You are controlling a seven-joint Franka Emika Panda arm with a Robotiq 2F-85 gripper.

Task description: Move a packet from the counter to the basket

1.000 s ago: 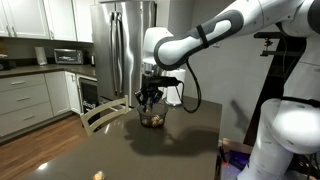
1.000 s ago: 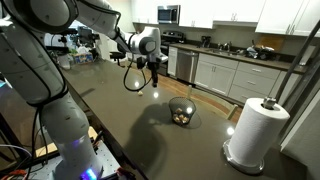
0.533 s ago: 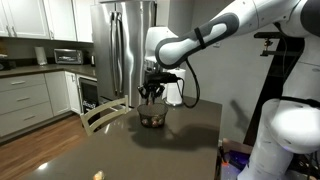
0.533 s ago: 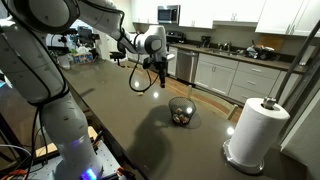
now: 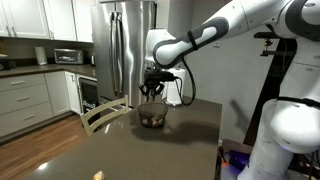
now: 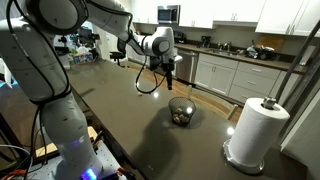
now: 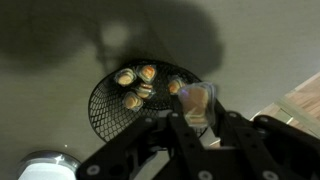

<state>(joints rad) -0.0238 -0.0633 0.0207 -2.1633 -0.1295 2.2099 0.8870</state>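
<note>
My gripper [image 7: 198, 118] is shut on a pale cream packet [image 7: 194, 100] and holds it above the right edge of the round dark basket [image 7: 101, 108]. Several tan packets [image 7: 135, 86] lie inside the basket. In both exterior views the gripper [image 5: 152, 92] [image 6: 170, 76] hangs over the dark counter [image 5: 150, 150] close above the basket [image 5: 152, 119] [image 6: 181, 112]. Another small packet [image 5: 98, 176] lies on the counter near its front edge.
A white paper towel roll [image 6: 255, 128] stands on the counter beyond the basket; it also shows in the wrist view [image 7: 45, 165]. A chair back [image 5: 100, 115] stands at the counter's edge. A steel fridge [image 5: 122, 50] and white cabinets are behind.
The gripper has moved with the packet across the counter toward the basket and now hangs over its edge.
</note>
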